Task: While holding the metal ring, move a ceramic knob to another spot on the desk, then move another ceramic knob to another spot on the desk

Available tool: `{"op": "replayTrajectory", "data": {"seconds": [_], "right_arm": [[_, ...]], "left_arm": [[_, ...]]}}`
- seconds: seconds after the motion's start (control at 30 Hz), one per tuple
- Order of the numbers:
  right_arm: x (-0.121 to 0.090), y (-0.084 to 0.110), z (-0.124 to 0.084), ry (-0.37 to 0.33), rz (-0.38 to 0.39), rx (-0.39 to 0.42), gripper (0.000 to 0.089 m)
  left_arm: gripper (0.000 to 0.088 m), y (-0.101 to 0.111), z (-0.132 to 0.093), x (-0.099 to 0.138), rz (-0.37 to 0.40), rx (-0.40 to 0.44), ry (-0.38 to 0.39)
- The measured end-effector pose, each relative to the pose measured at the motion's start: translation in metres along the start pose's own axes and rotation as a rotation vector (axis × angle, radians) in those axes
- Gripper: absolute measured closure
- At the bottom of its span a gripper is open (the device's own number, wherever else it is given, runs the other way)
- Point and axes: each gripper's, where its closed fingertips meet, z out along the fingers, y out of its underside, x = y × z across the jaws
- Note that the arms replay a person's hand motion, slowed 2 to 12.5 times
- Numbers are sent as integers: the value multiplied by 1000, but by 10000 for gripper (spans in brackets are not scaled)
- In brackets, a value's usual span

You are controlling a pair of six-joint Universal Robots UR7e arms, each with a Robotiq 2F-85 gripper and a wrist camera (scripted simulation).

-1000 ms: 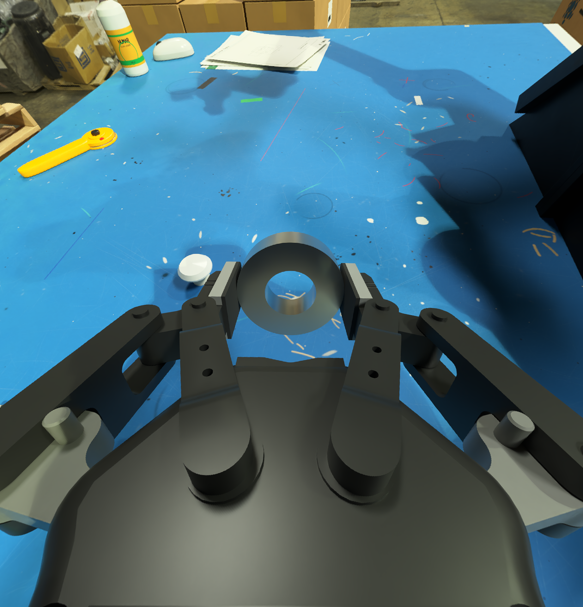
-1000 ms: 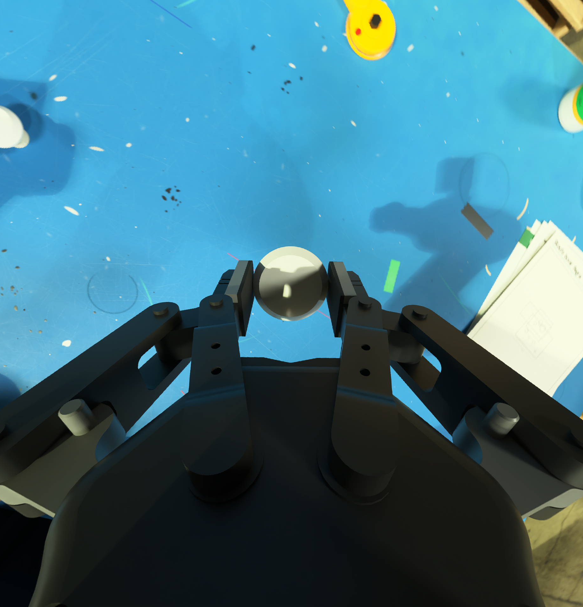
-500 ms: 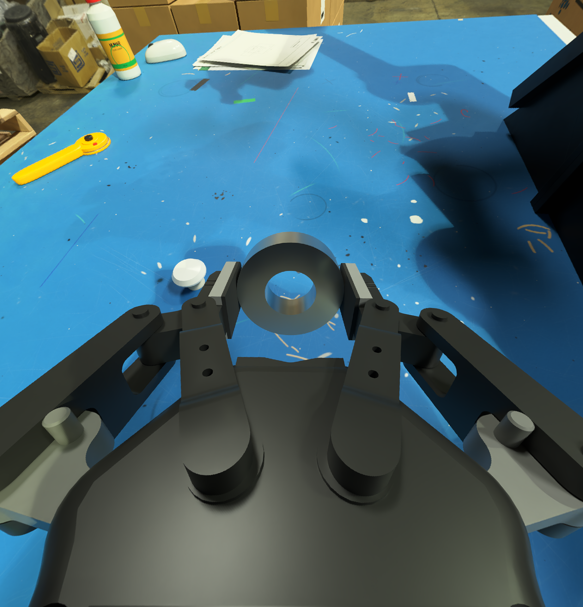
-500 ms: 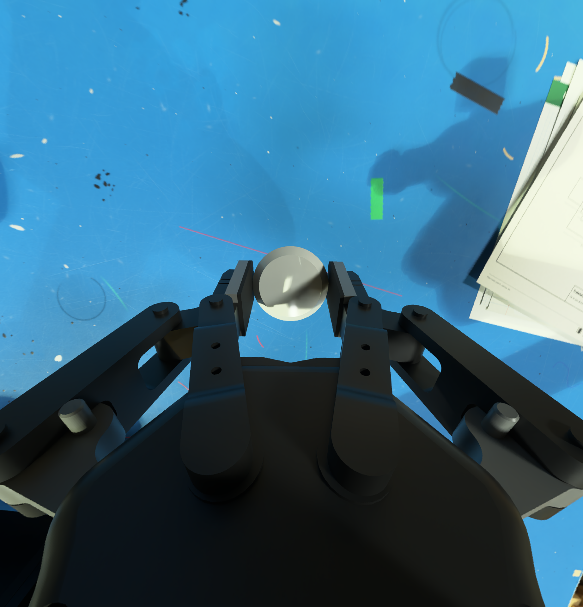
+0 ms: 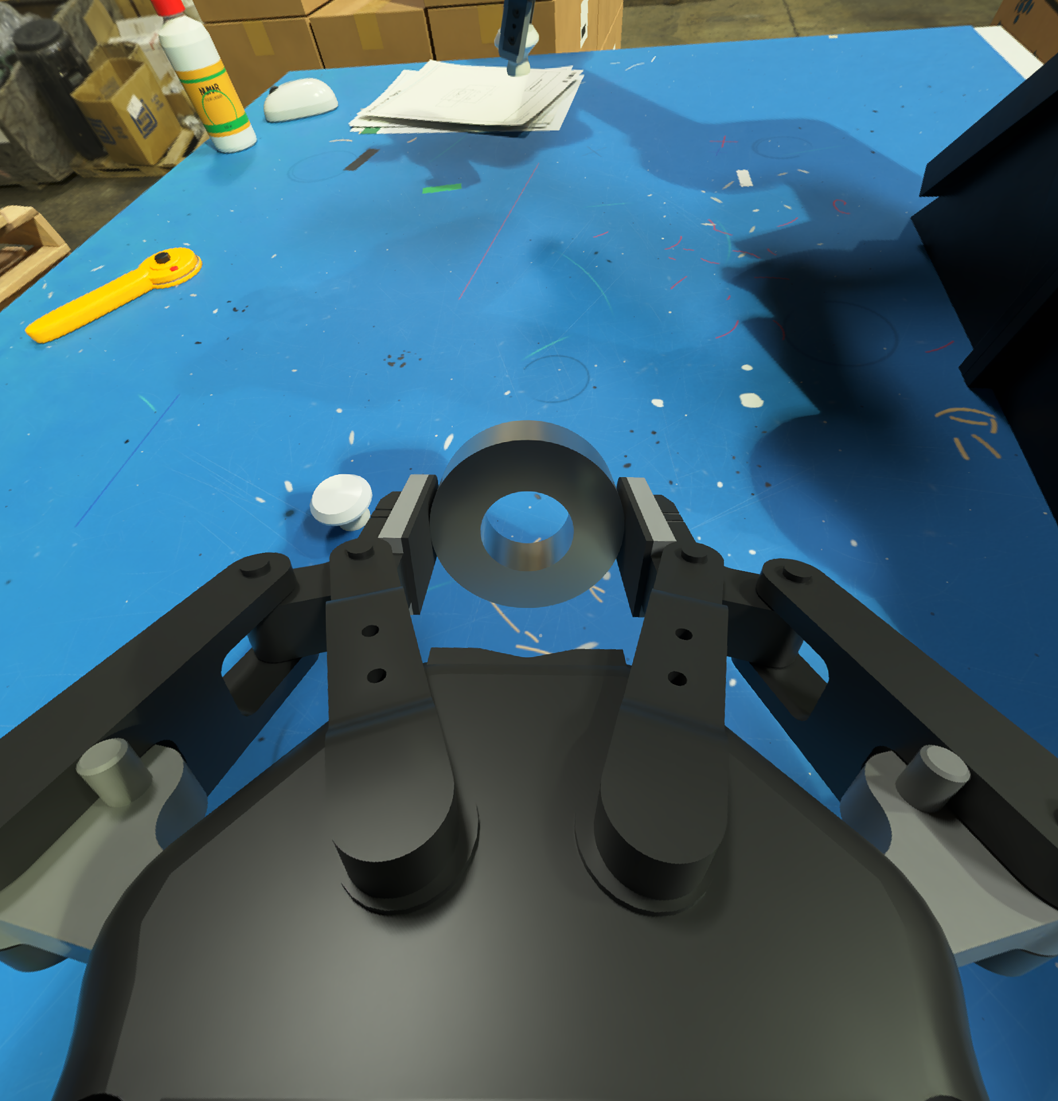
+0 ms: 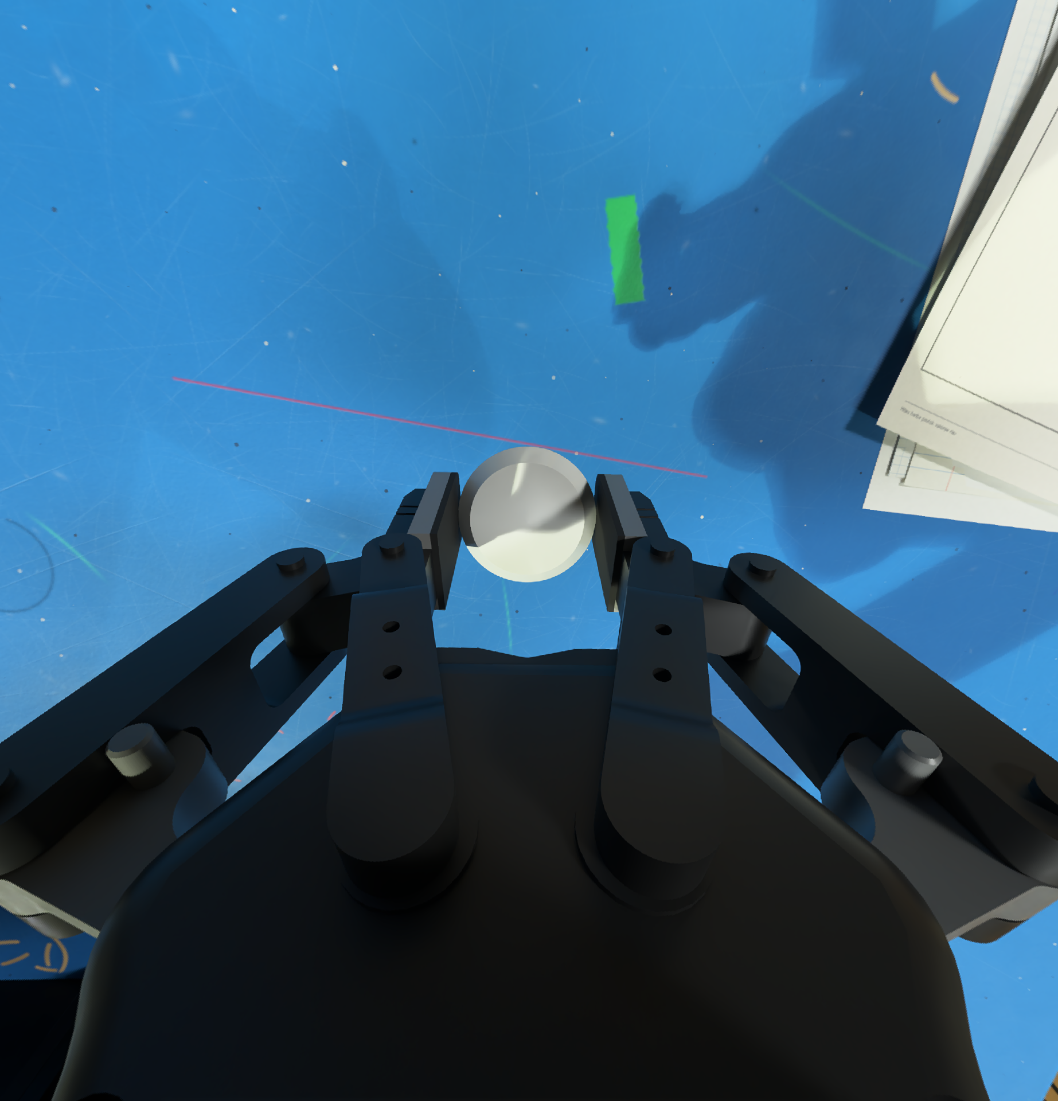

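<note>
My left gripper is shut on a thick grey metal ring, held upright above the blue desk. A white ceramic knob lies on the desk just left of my left fingers. My right gripper is shut on a second white ceramic knob and holds it close above the desk, near a stack of papers. In the left wrist view the right gripper shows small at the far end, above the papers.
A stack of white papers lies at the far end. A white and yellow bottle, a white mouse and a yellow cutter lie far left. A dark block stands right. Cardboard boxes stand beyond the desk.
My right gripper has carried its knob toward the papers and lower over the desk. My left wrist view has shifted slightly with the ring still held; the right gripper now shows in it.
</note>
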Motion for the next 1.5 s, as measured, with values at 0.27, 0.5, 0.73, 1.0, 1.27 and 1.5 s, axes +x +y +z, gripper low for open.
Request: {"op": "replayTrajectory", "data": {"seconds": [0.27,0.5,0.73,1.0,1.27,1.5], "right_arm": [[11,7,23,3,35,-27,493],[20,10,39,21,49,-42,493],[26,11,52,24,52,-48,493],[30,14,65,31,53,-67,493],[31,16,75,28,63,-86,493],[30,16,82,26,79,-91,493]], "left_arm": [[363,1,1,0,2,-5,-3],[363,2,2,-1,-3,-7,-2],[363,3,3,-3,-8,-9,0],[363,6,5,-5,-16,-16,0],[363,8,7,-6,-23,-22,6],[363,10,9,-6,-24,-29,8]]}}
